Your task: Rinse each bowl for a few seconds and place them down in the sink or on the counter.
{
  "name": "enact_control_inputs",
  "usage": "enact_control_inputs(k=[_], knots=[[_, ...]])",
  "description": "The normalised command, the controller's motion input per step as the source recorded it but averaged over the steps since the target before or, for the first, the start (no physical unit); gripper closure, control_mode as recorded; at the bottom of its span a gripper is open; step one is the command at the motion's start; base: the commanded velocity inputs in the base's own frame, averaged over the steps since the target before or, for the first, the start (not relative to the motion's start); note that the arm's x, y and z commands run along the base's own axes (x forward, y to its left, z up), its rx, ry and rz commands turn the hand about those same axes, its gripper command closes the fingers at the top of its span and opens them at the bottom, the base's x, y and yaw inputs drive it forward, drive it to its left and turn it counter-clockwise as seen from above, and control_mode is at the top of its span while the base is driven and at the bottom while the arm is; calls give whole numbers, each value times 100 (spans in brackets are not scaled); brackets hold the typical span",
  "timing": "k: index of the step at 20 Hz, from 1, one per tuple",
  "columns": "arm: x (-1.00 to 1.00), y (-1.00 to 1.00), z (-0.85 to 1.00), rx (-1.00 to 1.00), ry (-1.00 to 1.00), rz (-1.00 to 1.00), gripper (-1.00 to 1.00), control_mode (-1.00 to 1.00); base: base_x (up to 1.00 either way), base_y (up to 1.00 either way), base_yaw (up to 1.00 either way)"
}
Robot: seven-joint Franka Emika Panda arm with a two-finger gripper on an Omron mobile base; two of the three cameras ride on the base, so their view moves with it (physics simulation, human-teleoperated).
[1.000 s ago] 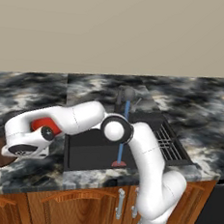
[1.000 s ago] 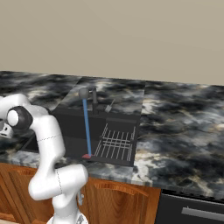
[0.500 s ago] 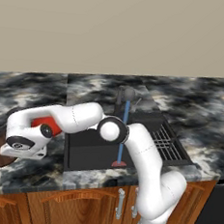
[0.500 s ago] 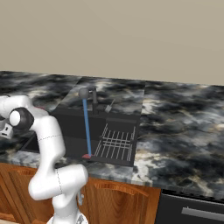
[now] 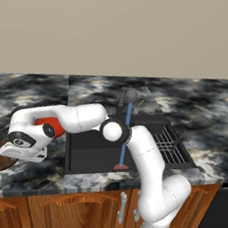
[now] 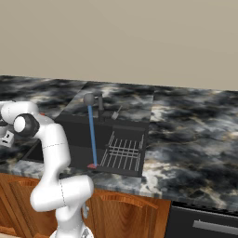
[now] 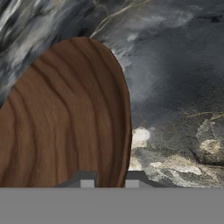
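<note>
Marbled counter (image 5: 34, 91) carries no readable writing or labels. Left of the sink (image 5: 95, 149), the gripper (image 7: 110, 180) has its fingertips close together astride the brown bowl's (image 7: 61, 127) rim, apparently pinching it. The hand hides part of that bowl in the left base view, and the arm covers part of the red bowl (image 5: 51, 129).

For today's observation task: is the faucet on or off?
On: a blue stream falls from the faucet into the sink.

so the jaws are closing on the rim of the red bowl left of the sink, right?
Not the red one. The hand view shows the jaws straddling the rim of the brown bowl. The red bowl sits behind the arm, left of the sink.
</note>
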Motion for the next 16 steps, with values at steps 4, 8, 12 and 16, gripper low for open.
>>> enact_control_inputs(k=[4,8,12,16], knots=[[-2,21,15,-12,-1,-6,100,-100,0,0,0],[-13,3,29,-13,-8,-10,100,-100,0,0,0],[-13,-1,30,-12,-7,-11,100,-100,0,0,0],[-15,-16,37,-8,-4,-10,100,-100,0,0,0]])
